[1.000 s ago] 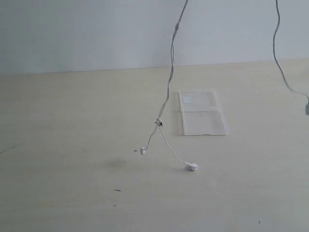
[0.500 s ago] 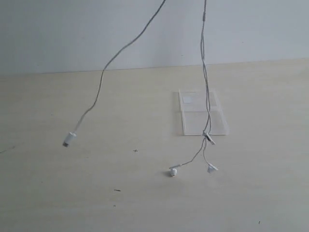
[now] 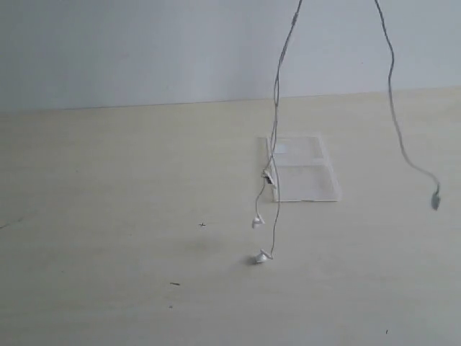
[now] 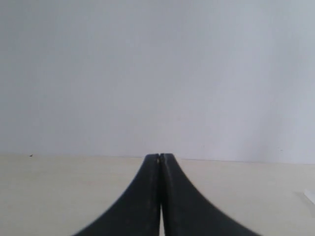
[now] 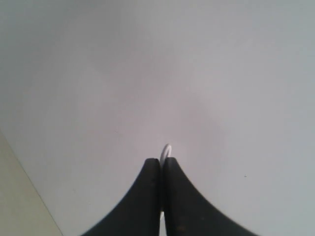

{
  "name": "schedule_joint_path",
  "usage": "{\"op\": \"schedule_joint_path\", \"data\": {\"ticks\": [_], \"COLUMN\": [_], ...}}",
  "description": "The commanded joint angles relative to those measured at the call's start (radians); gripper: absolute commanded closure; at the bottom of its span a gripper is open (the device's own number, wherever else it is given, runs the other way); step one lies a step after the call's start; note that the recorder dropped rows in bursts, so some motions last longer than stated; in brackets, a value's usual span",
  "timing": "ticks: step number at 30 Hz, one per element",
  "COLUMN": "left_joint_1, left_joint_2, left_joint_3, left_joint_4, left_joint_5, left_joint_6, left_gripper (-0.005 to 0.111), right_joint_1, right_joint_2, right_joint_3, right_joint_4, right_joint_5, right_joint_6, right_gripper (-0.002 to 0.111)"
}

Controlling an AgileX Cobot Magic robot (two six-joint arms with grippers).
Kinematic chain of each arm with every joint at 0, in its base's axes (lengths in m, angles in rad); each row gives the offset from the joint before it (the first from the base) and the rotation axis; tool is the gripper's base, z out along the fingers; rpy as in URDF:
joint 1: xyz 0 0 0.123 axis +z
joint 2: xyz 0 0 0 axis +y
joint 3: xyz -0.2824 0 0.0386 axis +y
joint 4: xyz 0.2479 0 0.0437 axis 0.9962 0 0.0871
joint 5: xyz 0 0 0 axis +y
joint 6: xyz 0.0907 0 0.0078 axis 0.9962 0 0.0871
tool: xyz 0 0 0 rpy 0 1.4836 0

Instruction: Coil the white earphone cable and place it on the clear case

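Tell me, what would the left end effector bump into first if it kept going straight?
Probably the pale wall: beyond the shut left end effector only the tabletop shows, lying below its line. Depth is hard to judge.

The white earphone cable (image 3: 276, 108) runs off the exterior view's top edge, its dangling end (image 3: 435, 198) blurred.

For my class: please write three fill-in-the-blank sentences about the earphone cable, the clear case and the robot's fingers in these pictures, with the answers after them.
1. The white earphone cable hangs down from above and ends in ____ small earbuds.
2. The clear case lies on the table with its two panels folded ____ (open or shut).
3. In the right wrist view, a white loop of the cable pokes out between fingers that are ____ (open or shut).

Missing words: two; open; shut.
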Motion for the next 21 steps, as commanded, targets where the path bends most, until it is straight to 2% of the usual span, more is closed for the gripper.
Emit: {"op": "schedule_joint_path", "data": {"ticks": [1, 5, 8, 12, 16, 19, 21], "left_joint_1": [0.000, -0.022, -0.081, -0.215, -0.378, -0.503, -0.560], "left_joint_2": [-0.006, 0.007, 0.045, 0.111, 0.224, 0.359, 0.480], "left_joint_3": [0.000, 0.000, 0.000, -0.060, -0.124, -0.156, -0.170], "left_joint_4": [-0.151, -0.152, -0.149, -0.126, 0.087, 0.269, 0.354], "left_joint_5": [-0.027, -0.017, -0.017, -0.058, -0.174, -0.272, -0.318], "left_joint_6": [-0.130, -0.201, -0.201, -0.201, -0.201, -0.201, -0.201], "left_gripper": [0.107, 0.107, 0.107, 0.107, 0.107, 0.107, 0.107], "right_joint_1": [-0.003, -0.003, -0.003, -0.003, -0.003, -0.003, -0.003], "right_joint_2": [-0.001, 0.003, 0.005, 0.009, 0.011, 0.011, 0.011], "right_joint_3": [-0.008, -0.008, -0.008, -0.008, -0.008, -0.008, -0.008], "right_joint_4": [0.003, 0.031, 0.031, 0.058, 0.141, 0.192, 0.213], "right_joint_5": [-0.003, -0.006, -0.010, -0.031, -0.054, -0.063, -0.055], "right_joint_6": [0.009, 0.007, 0.007, 0.009, 0.005, 0.002, 0.002], "right_gripper": [0.108, 0.108, 0.108, 0.108, 0.108, 0.108, 0.108]}}
